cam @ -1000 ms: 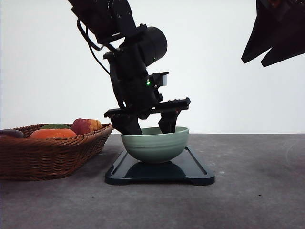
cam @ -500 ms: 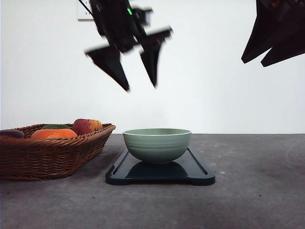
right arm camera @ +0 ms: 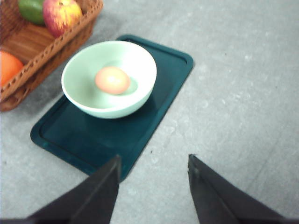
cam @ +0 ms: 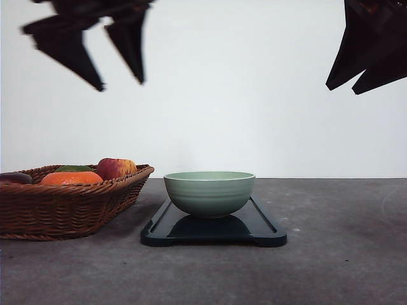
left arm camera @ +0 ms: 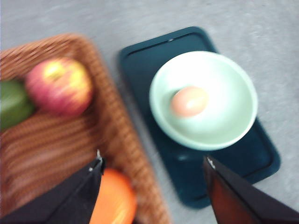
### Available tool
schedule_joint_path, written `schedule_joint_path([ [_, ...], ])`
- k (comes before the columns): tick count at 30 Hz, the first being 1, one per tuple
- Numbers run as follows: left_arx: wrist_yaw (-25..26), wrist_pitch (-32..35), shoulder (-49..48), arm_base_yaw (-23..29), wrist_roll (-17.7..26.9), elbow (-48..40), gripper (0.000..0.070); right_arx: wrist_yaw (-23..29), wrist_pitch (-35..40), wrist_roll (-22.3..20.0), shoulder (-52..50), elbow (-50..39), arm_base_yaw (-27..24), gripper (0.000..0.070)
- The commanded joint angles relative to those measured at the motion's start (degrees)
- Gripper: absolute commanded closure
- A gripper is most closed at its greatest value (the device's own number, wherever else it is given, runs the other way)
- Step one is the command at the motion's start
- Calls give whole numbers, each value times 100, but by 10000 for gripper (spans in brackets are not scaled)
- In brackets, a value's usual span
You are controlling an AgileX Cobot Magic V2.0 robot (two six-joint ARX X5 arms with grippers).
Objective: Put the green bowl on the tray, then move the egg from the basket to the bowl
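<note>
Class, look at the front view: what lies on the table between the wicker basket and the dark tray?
Nothing: between the basket and the tray the front view shows bare grey table; they sit close without touching.

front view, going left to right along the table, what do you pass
basket holding the orange fruit and then the red apple → green bowl sitting on the tray → bare grey tabletop
</note>
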Motion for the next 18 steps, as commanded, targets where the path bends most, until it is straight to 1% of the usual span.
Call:
schedule_joint_path([
  [1,-31,130,-250,64,-154,-293,268,0,37,-63,28,11,42,416],
  [4,-31,228,-804,267,-297,-840,269,-2,34,-64,17,11,42,416],
  [10,-28,192,-1848,648,-313,-1688,271,-10,-84,-110,-210,8,42,417],
  [14,-26,171,-2465,741,-341,-2133,274,1,-144,-186,-533,4,42,417],
  [18,-26,80,-3014,749,-424,-2509,275,3,-439,-241,-707,1,39,417],
])
